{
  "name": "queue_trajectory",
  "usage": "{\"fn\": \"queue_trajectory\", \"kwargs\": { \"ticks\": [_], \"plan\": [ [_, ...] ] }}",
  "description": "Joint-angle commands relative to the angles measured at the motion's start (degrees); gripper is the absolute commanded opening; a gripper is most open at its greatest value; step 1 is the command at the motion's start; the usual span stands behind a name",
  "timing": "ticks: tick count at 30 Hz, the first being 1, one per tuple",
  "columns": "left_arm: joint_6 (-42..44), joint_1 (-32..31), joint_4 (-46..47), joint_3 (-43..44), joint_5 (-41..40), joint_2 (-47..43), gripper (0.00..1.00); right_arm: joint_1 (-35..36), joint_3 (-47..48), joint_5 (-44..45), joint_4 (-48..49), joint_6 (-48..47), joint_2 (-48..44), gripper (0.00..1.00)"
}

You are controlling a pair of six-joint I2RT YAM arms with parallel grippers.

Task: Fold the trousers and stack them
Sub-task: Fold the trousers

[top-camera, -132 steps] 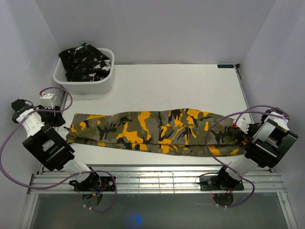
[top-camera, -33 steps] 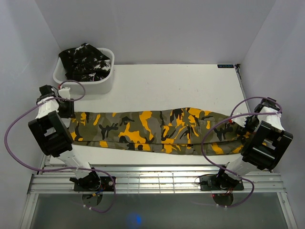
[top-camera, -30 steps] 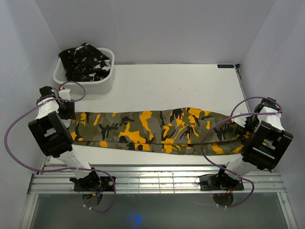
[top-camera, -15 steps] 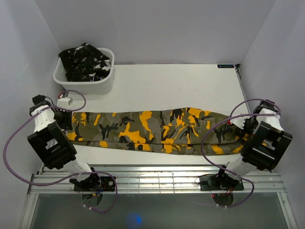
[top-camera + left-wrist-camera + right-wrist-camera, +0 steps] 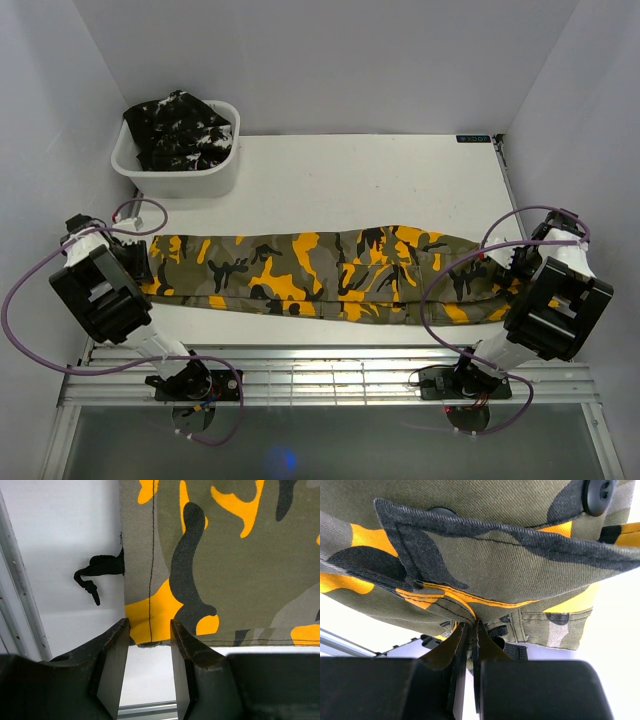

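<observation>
The olive-grey trousers [image 5: 320, 272] with orange and black patches lie stretched flat across the table, leg cuffs at the left and waist at the right. My left gripper [image 5: 137, 264] sits at the near left cuff corner. In the left wrist view it [image 5: 149, 639] is open, and the orange hem corner [image 5: 150, 625] lies between its fingertips. My right gripper [image 5: 472, 626] is shut on a fold of the waist cloth, and in the top view it [image 5: 512, 262] is at the right end. The black trousers [image 5: 180, 128] with white flecks are bunched in the tub.
The white tub [image 5: 190, 180] stands at the back left corner. A black drawstring [image 5: 95, 572] sticks out from the cuff onto the white table. A slatted metal rail [image 5: 320, 375] runs along the near edge. White walls close in both sides.
My left arm has swung from the far side of the cuff toward the near left corner, and its jaws have narrowed a little. The right arm has shifted slightly, and the trousers' left cuff end has been straightened out.
</observation>
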Motion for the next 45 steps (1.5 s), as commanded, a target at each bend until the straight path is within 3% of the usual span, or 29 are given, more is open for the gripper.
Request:
{"fn": "queue_trajectory", "kwargs": {
  "ticks": [1,8,19,31,45],
  "plan": [
    [-2.4,1.99,0.35,-0.99,4.25,-1.8,0.51,0.0,1.73,-2.42,-2.5,0.84,-1.77,0.08],
    [-1.0,6.48,-0.43,-4.51,13.03,-8.48,0.62,0.0,1.47,-2.16,-2.59,0.58,-1.68,0.08],
    [-2.93,6.48,-2.55,-7.14,19.9,-7.52,0.64,0.0,1.38,-1.98,-2.68,0.58,-2.03,0.08],
    [-6.26,6.75,3.86,-11.98,14.02,-5.5,0.64,0.0,1.64,-1.37,-2.42,0.49,-1.77,0.08],
    [-9.17,12.37,9.05,-11.36,8.65,-1.98,0.65,-0.87,4.89,-1.28,-1.8,-0.12,0.07,0.08]
  ]
}}
